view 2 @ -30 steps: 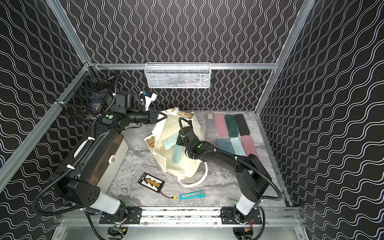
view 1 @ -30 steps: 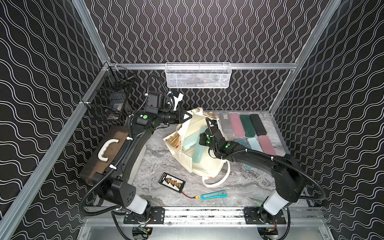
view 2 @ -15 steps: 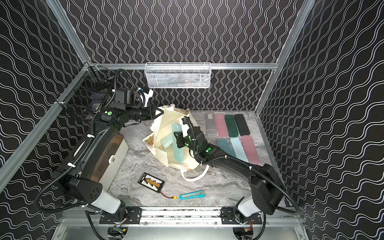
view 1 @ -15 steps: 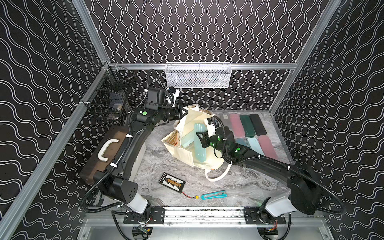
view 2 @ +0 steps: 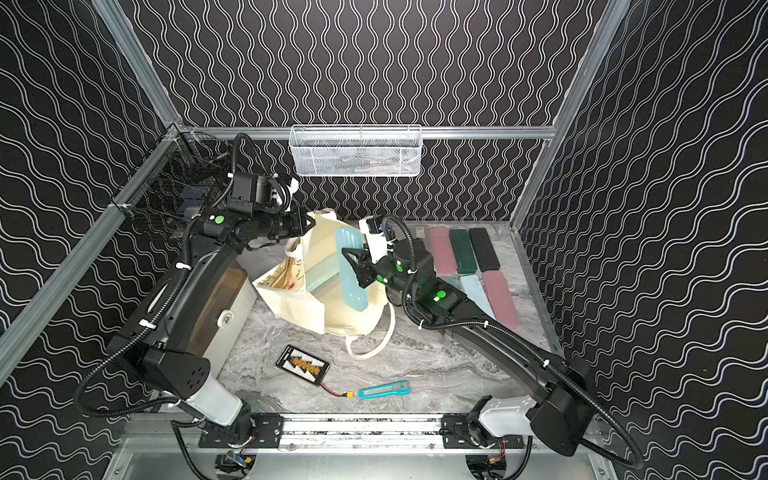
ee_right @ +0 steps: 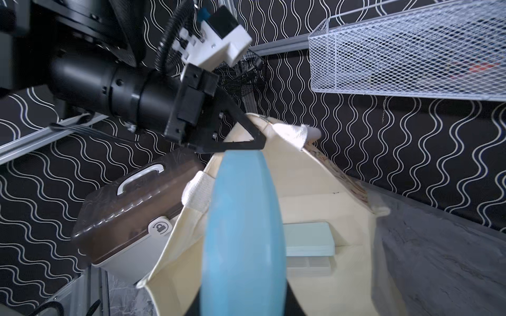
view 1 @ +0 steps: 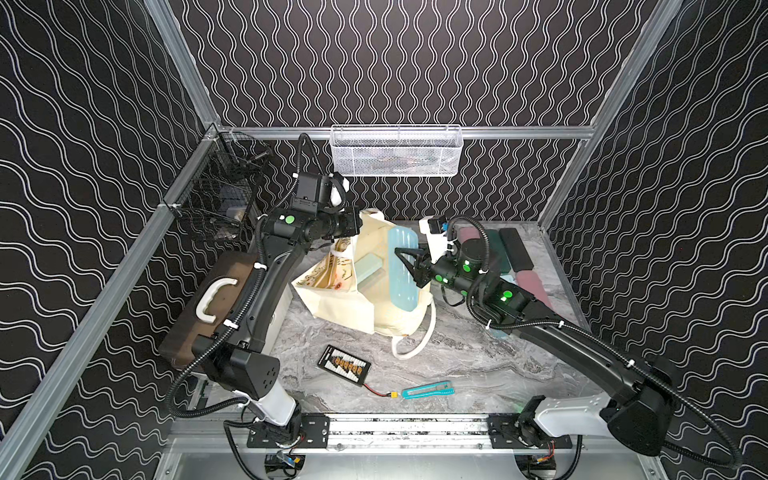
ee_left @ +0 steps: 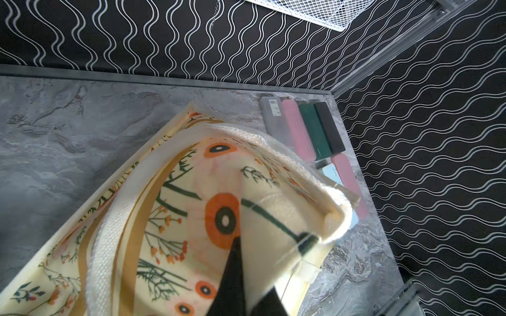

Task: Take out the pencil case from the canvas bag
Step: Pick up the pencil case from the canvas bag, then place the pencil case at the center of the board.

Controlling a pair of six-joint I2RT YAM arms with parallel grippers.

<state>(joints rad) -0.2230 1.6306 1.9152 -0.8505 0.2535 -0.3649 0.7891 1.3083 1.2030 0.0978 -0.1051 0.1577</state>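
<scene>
Right jaws clamp the light-blue pencil case (view 1: 401, 270) mid-length, over the canvas bag (view 1: 332, 305) mouth. Left jaws pinch the bag's raised rim

Case (view 1: 401, 291) sits higher in bag (view 1: 345, 303) mouth than a second ago, lifted by right gripper (view 1: 406, 266). Right arm swings out to its own side. Left gripper (view 1: 356, 223) pulls bag rim left and slightly back.

left arm (view 1: 266, 286) raised, left fingers (ee_right: 241, 145) pinched together; right arm (view 1: 540, 332) extended, right fingers (view 1: 407, 252) gripping.
</scene>
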